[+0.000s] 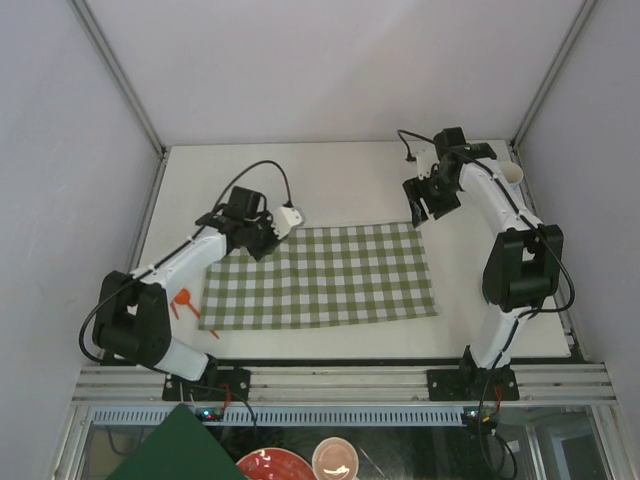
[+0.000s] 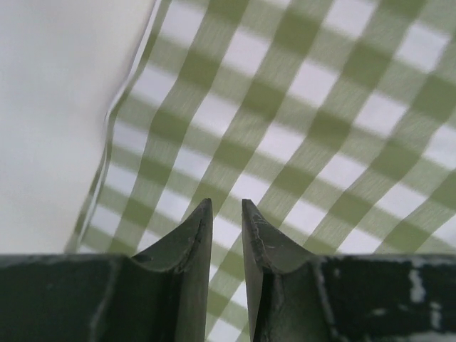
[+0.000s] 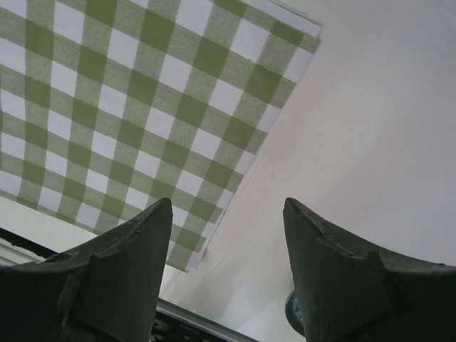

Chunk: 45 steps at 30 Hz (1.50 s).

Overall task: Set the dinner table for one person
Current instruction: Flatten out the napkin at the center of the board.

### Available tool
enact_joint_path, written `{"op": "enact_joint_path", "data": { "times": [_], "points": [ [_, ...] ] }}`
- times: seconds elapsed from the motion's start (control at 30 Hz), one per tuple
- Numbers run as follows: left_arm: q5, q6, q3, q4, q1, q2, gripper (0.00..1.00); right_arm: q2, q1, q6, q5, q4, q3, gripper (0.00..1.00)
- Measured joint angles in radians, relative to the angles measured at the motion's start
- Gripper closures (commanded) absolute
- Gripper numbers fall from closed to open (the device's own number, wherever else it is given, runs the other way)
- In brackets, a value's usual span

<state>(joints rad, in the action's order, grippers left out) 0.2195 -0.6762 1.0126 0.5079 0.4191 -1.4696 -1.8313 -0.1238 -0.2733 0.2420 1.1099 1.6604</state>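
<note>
Dinner table (image 1: 350, 180) — a broad, flat, off-white rectangular surface edged in metal framing, matte and hard-looking. It fills the middle of the top view, with both arm bases bolted at its near edge.

On it we see a green-and-white checked cloth (image 1: 320, 275), thin and woven. It is spread flat, its long axis running left to right between the two arms, and its far-left hem ripples slightly.

The left tool (image 1: 266, 240) hovers over the cloth's far-left corner. Its two dark, tapered fingers are parted by only a narrow slit, with nothing between them. The right tool (image 1: 419, 210) hangs just beside the far-right corner, over bare surface, its fingers wide apart and empty.

Past the near rail, off the surface, lie a red dish (image 1: 268, 466) and a pale round bowl (image 1: 335, 458), both rigid-looking. A pale cup (image 1: 512, 176) stands in the far-right corner, partly hidden by the right arm. Small orange pieces (image 1: 185, 300) lie by the left arm, just off the cloth's left edge; one is recognisable as a spoon.

We judge the cloth still being adjusted and the tableware due afterwards. The cup lies right of and beyond the right tool — the nearer arm for it. The orange pieces lie nearward and left of the left tool, so we would assign them to that arm.
</note>
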Motion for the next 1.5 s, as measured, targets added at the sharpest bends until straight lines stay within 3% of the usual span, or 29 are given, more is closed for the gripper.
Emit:
{"op": "enact_joint_path", "data": {
  "times": [0.27,0.4,0.47,0.77,1.03,1.5],
  "points": [
    [0.211,0.004,0.065,0.13,-0.487,-0.105,0.61,-0.013,-0.05,0.0,-0.017,-0.003,-0.001,0.35],
    [0.281,0.006,0.133,0.175,-0.653,-0.181,0.53,-0.013,-0.049,0.0,-0.018,-0.01,-0.001,0.35],
    [0.314,0.009,0.165,0.199,-0.691,-0.224,0.54,-0.014,-0.05,0.0,-0.019,-0.012,-0.002,0.35],
    [0.414,0.014,0.336,0.318,-0.74,-0.421,0.56,-0.016,-0.068,0.001,-0.023,-0.017,-0.003,0.35],
    [0.412,0.03,0.512,0.402,-0.741,-0.547,0.54,-0.016,-0.069,0.002,-0.023,-0.018,-0.006,0.35],
    [0.414,-0.011,0.821,0.69,-0.741,-0.822,0.54,-0.016,-0.08,0.004,-0.023,-0.017,-0.006,0.35]
  ]
}}
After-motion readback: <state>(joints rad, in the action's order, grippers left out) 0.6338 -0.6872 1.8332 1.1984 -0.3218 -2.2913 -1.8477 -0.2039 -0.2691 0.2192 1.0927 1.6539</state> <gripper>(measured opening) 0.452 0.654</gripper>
